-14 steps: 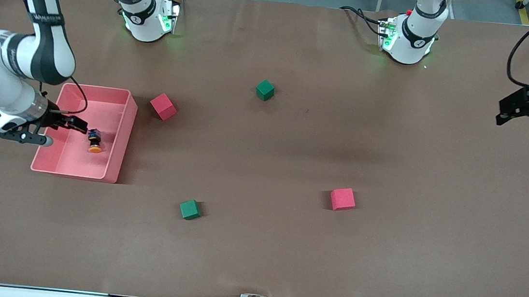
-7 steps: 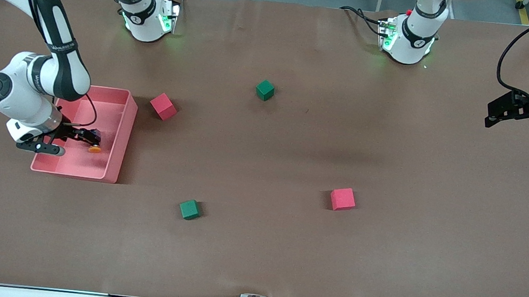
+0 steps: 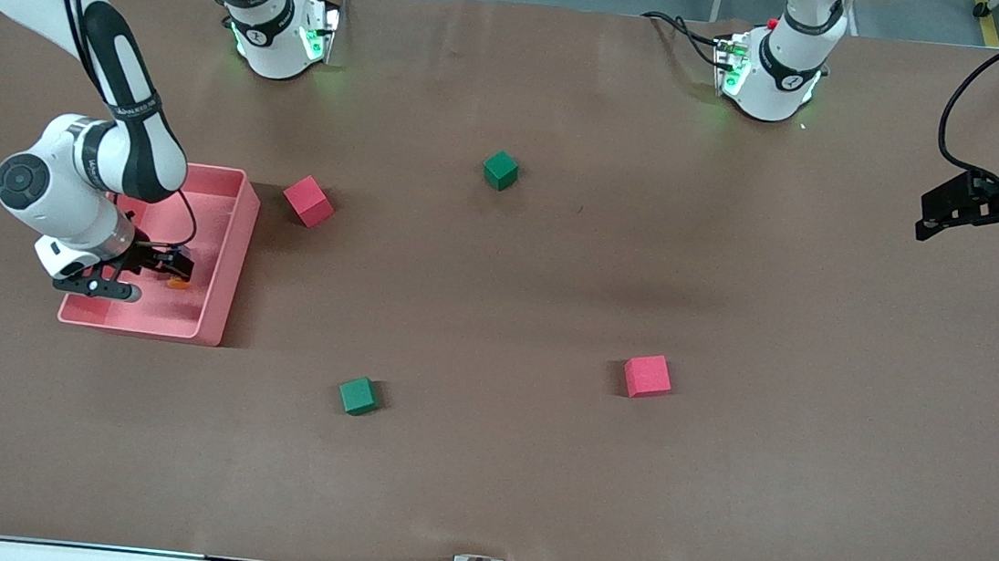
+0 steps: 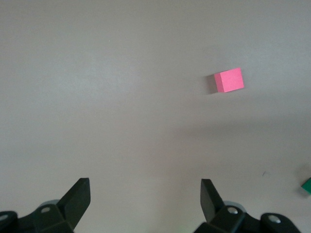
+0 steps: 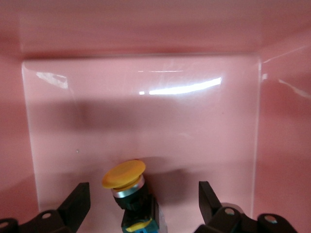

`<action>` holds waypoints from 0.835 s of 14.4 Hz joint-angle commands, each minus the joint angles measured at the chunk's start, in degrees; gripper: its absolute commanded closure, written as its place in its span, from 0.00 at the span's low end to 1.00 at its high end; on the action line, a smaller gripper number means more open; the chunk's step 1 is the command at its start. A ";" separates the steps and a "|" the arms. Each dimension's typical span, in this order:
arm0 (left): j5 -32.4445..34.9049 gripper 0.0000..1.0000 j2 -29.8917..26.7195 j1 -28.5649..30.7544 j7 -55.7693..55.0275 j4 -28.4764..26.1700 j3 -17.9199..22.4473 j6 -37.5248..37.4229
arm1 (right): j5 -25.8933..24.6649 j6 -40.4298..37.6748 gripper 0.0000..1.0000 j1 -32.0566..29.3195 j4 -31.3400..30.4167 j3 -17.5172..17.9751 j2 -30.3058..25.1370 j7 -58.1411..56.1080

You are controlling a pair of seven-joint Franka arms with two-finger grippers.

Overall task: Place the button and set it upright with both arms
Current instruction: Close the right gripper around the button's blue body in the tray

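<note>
Button [image 5: 127,187] lies on the floor of the pink tray [image 3: 228,241], between the wide-spread fingers of the right tool [image 3: 175,268], which is lowered into the tray and not closed on it. In the front view only a sliver of its orange cap shows beside the fingers. From the tray, a red cube [image 3: 308,201] sits at about two o'clock and a green cube [image 3: 357,395] at about four o'clock. A second green cube [image 3: 500,171] and a second red cube [image 3: 647,375] lie toward the middle of the brown worktop [image 3: 535,486]. The left tool [image 3: 974,209] waits with fingers wide apart and empty, raised over the left arm's end of the worktop. Cables run along the worktop's nearer edge.
</note>
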 commanded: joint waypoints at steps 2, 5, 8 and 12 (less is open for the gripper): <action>-0.03 0.00 -0.61 0.11 0.18 -0.06 -0.11 -0.30 | 0.06 2.70 0.02 -0.59 -0.12 1.50 1.59 -0.46; -0.03 0.00 -0.52 0.11 0.18 0.03 -0.20 -0.21 | 0.06 2.79 0.05 -0.50 -0.04 1.50 1.86 -0.55; -0.03 0.00 -0.79 0.11 0.01 0.11 -0.20 -0.30 | 0.06 2.79 0.13 -0.51 0.14 1.59 2.39 -0.55; -0.03 0.00 -0.61 0.20 0.09 0.12 -0.20 -0.12 | 0.06 4.46 0.27 -0.59 0.32 1.93 3.97 -0.55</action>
